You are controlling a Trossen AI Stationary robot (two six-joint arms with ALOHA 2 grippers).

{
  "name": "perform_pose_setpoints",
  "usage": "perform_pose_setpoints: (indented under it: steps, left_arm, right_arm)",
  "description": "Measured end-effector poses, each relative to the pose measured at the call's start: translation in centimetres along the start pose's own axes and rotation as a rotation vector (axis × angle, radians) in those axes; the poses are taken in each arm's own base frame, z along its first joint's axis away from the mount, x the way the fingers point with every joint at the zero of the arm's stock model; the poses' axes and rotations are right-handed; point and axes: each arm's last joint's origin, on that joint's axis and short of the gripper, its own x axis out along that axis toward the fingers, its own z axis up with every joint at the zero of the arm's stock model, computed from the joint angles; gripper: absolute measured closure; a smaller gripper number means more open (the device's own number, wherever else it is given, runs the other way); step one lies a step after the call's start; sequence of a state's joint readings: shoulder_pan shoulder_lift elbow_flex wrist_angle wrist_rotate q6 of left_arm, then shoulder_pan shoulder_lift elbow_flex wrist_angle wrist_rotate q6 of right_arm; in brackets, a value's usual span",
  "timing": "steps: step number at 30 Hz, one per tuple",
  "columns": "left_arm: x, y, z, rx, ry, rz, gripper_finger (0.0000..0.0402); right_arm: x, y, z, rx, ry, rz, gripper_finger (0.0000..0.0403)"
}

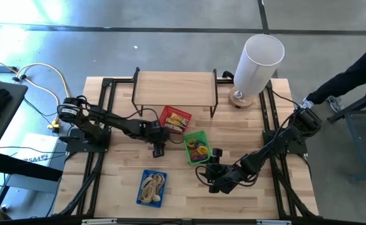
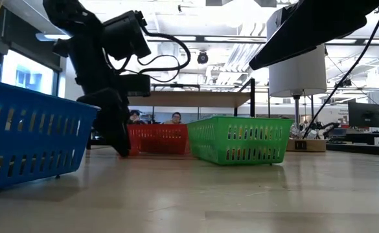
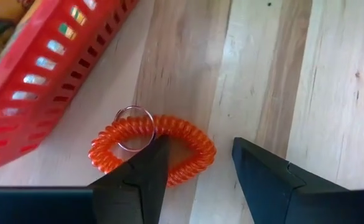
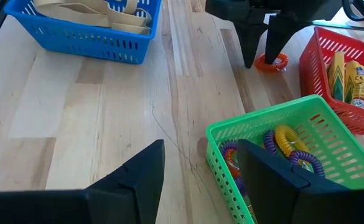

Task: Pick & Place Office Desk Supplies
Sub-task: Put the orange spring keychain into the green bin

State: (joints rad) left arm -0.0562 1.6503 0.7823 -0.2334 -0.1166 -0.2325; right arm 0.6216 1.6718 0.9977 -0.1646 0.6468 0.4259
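Left gripper [image 3: 197, 171] is down on the table with jaws spread, straddling one side of the orange coil loop [image 3: 150, 149] just beside the red basket [image 3: 42, 74]; close squarely on the coil, not the small metal ring, then lift straight.

both grippers' fingers [image 3: 132, 180] seemingly apart

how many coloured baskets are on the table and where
3. The red basket sits just in front of the wooden shelf, the green basket is mid-table beside it, and the blue basket is nearest the front edge. None looks hidden.
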Motion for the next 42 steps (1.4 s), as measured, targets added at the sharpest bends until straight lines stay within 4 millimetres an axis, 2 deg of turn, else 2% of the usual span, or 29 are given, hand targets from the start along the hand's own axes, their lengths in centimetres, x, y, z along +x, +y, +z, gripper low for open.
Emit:
perform_pose_setpoints:
  steps: [5,12,17,20,25,28,32,35,42]
  left_arm:
    - [1.6,0.3,-0.9,-0.016,0.104,0.004,0.0275]
    - [2.2,-1.3,-1.6,0.088,0.115,0.047,0.0381]
    - [1.5,-2.7,-2.0,0.116,0.098,0.047,0.0395]
    - [0.1,-3.7,-1.9,0.121,0.060,0.014,0.0398]
    - [-3.6,-4.5,-1.4,0.131,-0.024,-0.080,0.0399]
    - [-7.1,-5.2,0.1,0.123,-0.188,-0.146,0.0399]
    - [-10.7,-5.9,0.4,0.127,-0.335,-0.217,0.0400]
    - [-13.2,-7.2,1.1,0.133,-0.496,-0.350,0.0400]
    - [-15.7,-10.3,1.3,0.229,-0.713,-0.571,0.0400]
  right_arm:
    - [0.0,0.0,0.0,0.001,-0.001,0.000,0.0213]
    - [0.0,0.0,0.1,0.003,-0.005,0.002,0.0213]
    - [0.0,0.1,0.2,0.009,-0.015,0.008,0.0213]
    - [0.0,0.1,0.3,0.015,-0.020,0.016,0.0213]
    - [0.0,0.2,0.5,0.028,-0.039,0.041,0.0213]
    - [0.0,0.3,0.6,0.035,-0.046,0.047,0.0213]
    - [0.0,0.4,0.8,0.043,-0.063,0.055,0.0213]
    - [0.0,0.5,1.1,0.027,-0.089,0.064,0.0213]
    - [0.0,0.5,2.4,-0.011,-0.197,0.074,0.0213]
